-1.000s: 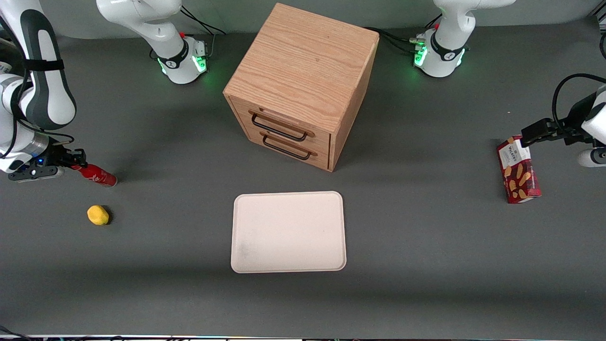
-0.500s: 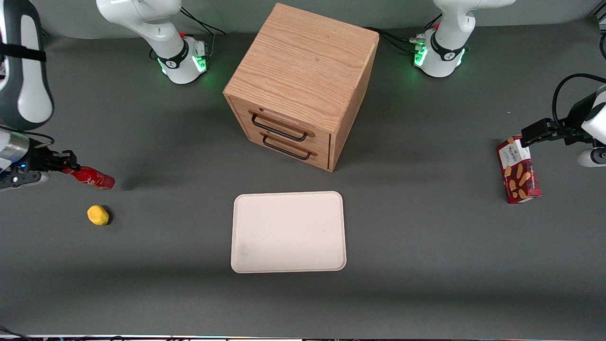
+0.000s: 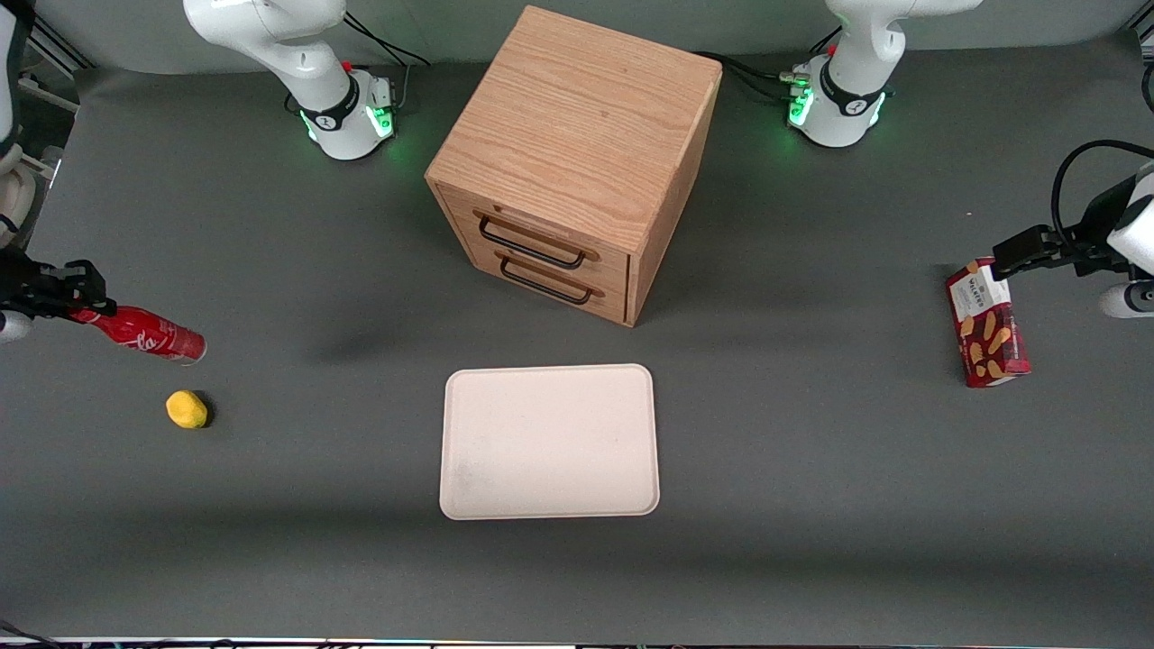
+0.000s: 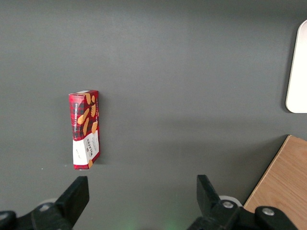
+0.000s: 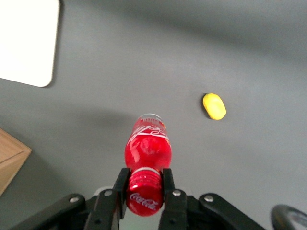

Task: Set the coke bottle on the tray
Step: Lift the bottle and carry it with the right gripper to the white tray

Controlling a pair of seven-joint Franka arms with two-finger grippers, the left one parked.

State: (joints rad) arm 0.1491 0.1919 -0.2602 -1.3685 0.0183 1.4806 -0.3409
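Note:
The coke bottle is a slim red bottle with a white script logo, held tilted above the table at the working arm's end. My gripper is shut on its red cap and neck. In the right wrist view the two black fingers clamp the cap of the coke bottle, its body pointing away from the wrist. The cream-white tray lies flat near the middle of the table, in front of the drawer cabinet and nearer the front camera. A corner of the tray shows in the right wrist view.
A yellow lemon-like object lies on the table near the bottle, nearer the front camera; it also shows in the right wrist view. A wooden two-drawer cabinet stands mid-table. A red biscuit box lies toward the parked arm's end.
My gripper has raised the coke bottle higher above the table and drawn it sideways toward the working arm's edge of the front view. The bottle's shadow has shifted toward the tray.

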